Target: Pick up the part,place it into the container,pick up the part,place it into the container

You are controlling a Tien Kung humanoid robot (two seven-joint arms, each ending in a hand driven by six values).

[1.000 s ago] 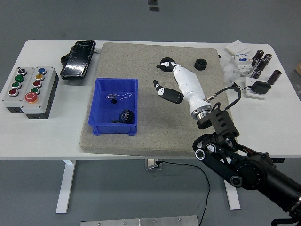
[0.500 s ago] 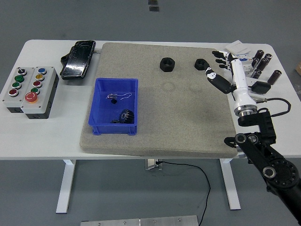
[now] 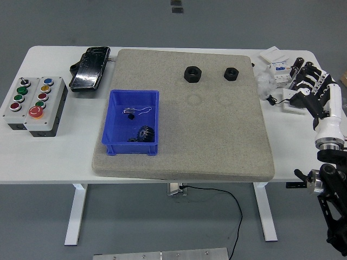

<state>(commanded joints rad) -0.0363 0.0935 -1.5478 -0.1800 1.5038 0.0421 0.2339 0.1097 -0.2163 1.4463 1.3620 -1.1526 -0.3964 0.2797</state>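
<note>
While my right hand (image 3: 314, 92) hangs at three o'clock over the counter (image 3: 49, 151), fingers (image 3: 306, 81) loosely spread and empty, both black nuts (image 3: 192, 73) sit at twelve on the mat (image 3: 217, 141). Small, rigid, probably heavy; I'd pinch opposite flats.

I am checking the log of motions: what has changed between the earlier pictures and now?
The right robot hand drew back from the left nut across the mat to the table's right edge, empty and open. Both nuts, the right nut included, and the blue container stayed put.
</note>
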